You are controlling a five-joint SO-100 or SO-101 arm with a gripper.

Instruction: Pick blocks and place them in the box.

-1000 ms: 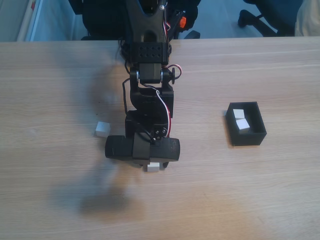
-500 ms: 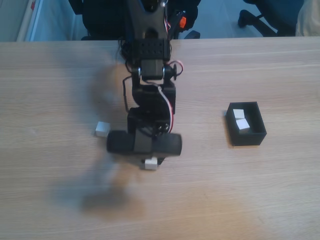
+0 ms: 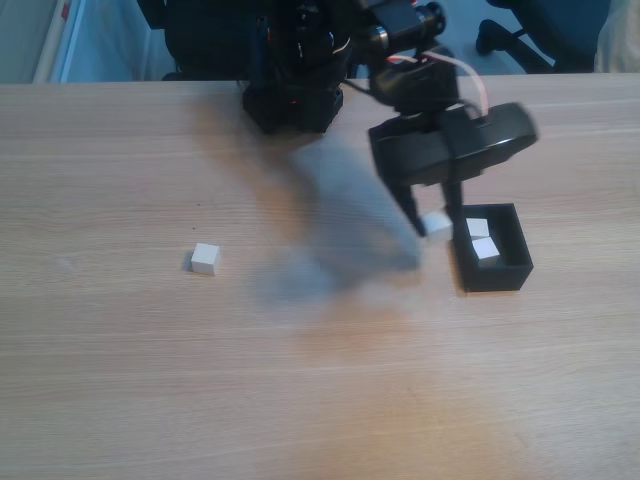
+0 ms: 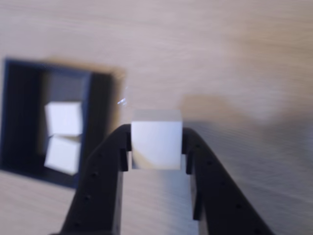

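My claw (image 4: 156, 147) is pinching 1 white block (image 4: 155, 143) between its 2 black fingers (image 4: 105, 176), one pad on each of 2 opposite flat faces, with the block's upper part held between the tips. In the wrist view the block sits square in the grip and not tilted, and the black box (image 4: 13, 117) lies off to the left on the wooden table (image 4: 234, 54), with 2 blocks (image 4: 62, 137) already lying side by side inside it. In the fixed view my claw (image 3: 432, 222) hangs just beside the box's (image 3: 495, 275) left wall, the held block (image 3: 436, 224) a pale blur at the tips, not yet over the opening; the 2 boxed blocks (image 3: 482, 240) sit toward the far end, and 1 more block (image 3: 205, 259) rests well apart on the table at the left. I judge these cubes to be light and stiff: this one shows no squashing under the pads and no sag in the hold. The faces look smooth and plain, so I would guess them a little slippery, which argues for gripping flat face to flat face rather than across corners, low enough that the pads cover most of each side. They do not look fragile, so a short drop into the box should do no harm. The free space in the box is at its near end.
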